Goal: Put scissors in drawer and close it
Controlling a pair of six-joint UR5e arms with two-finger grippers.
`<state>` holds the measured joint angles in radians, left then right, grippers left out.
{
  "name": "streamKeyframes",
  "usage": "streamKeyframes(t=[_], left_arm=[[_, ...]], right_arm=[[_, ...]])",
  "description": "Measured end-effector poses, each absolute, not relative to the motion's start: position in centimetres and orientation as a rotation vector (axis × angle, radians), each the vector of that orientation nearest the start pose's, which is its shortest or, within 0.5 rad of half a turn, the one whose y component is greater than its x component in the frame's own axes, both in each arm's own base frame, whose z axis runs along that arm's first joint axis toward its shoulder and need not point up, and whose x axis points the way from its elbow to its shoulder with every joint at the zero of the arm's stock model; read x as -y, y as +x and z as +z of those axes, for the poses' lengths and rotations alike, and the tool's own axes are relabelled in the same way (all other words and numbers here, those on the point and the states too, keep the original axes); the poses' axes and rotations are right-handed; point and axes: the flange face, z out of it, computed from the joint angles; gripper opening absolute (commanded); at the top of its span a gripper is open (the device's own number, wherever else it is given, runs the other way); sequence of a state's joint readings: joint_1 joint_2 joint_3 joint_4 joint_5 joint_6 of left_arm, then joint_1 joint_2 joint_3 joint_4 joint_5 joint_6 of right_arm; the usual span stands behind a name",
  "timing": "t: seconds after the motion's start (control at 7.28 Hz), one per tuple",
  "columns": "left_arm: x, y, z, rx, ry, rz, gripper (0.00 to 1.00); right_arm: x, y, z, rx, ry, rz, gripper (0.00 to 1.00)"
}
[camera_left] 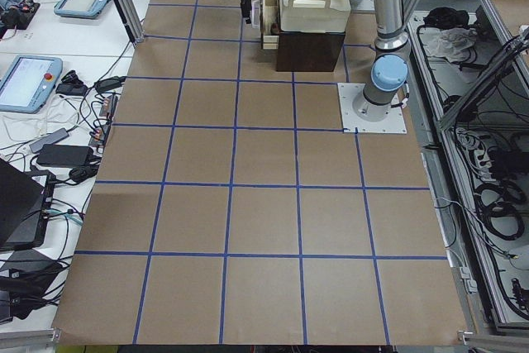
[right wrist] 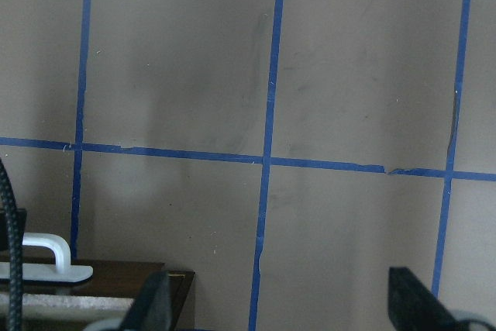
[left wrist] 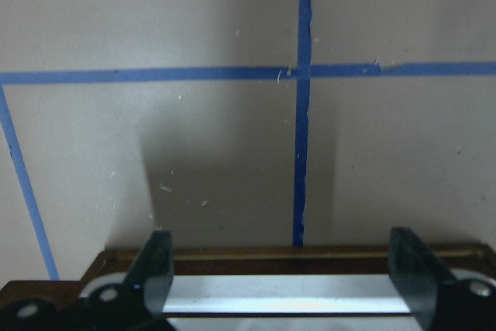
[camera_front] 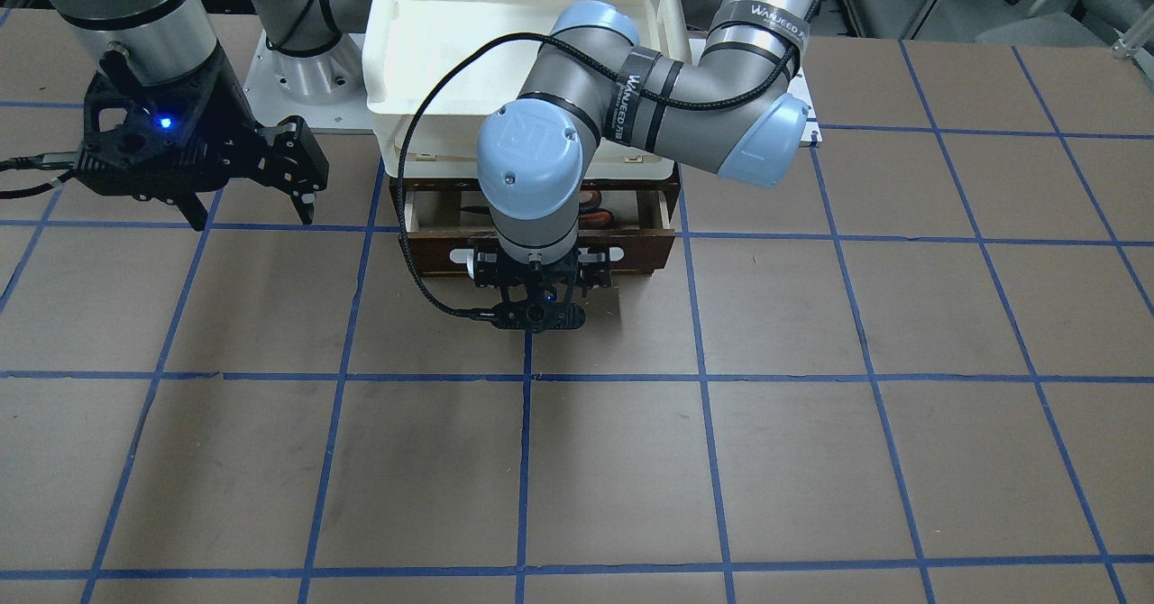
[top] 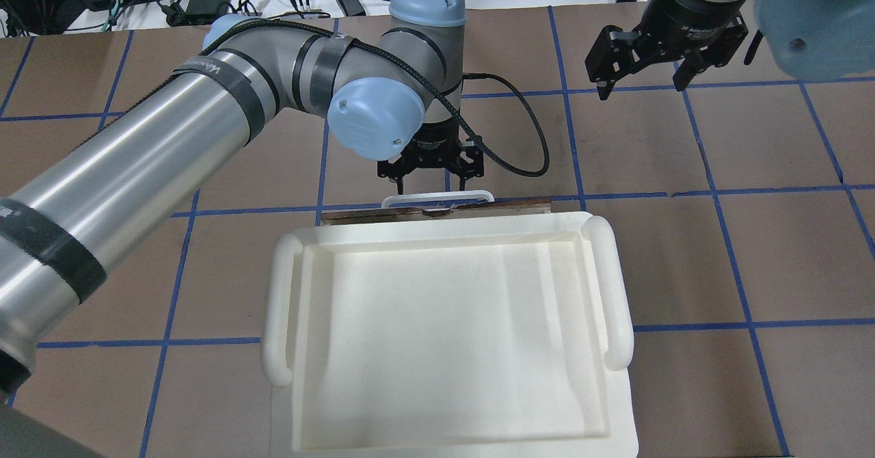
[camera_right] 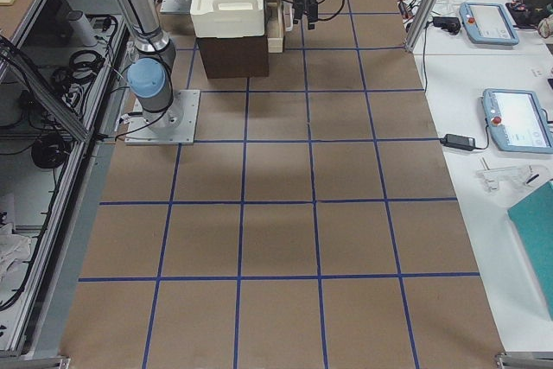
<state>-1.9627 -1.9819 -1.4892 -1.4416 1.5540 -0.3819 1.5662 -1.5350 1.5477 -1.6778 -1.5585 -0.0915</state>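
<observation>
1. We see the left gripper at the dark front of the drawer, centre of the front view, its fingers spread wide and clamping nothing
2. The white bar handle lies between those fingers along the left wrist view's bottom edge
3. The drawer stands partly open beneath the white bin; the scissors lie inside, mostly hidden by the arm
4. The right gripper hangs spread and empty at upper left

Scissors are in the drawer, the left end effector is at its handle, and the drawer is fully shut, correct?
Not shut: the front-facing view shows the drawer partly open, scissors inside, left end effector at its handle.
</observation>
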Motion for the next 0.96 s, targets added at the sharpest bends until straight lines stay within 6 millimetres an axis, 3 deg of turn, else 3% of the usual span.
streamKeyframes(t=[0.41, 0.69, 0.96], left_arm=[[48.9, -35.0, 30.7, -3.041, -0.008, 0.466, 1.0], [49.3, -34.8, 31.3, -3.057, -0.011, 0.456, 1.0], [51.2, -34.7, 33.4, -3.09, 0.003, 0.273, 1.0]], right_arm=[[51.6, 13.2, 49.2, -3.129, -0.136, -0.138, 1.0], [51.5, 13.2, 49.0, -3.131, -0.137, -0.117, 1.0], [51.5, 13.2, 49.0, -3.131, -0.137, -0.114, 1.0]])
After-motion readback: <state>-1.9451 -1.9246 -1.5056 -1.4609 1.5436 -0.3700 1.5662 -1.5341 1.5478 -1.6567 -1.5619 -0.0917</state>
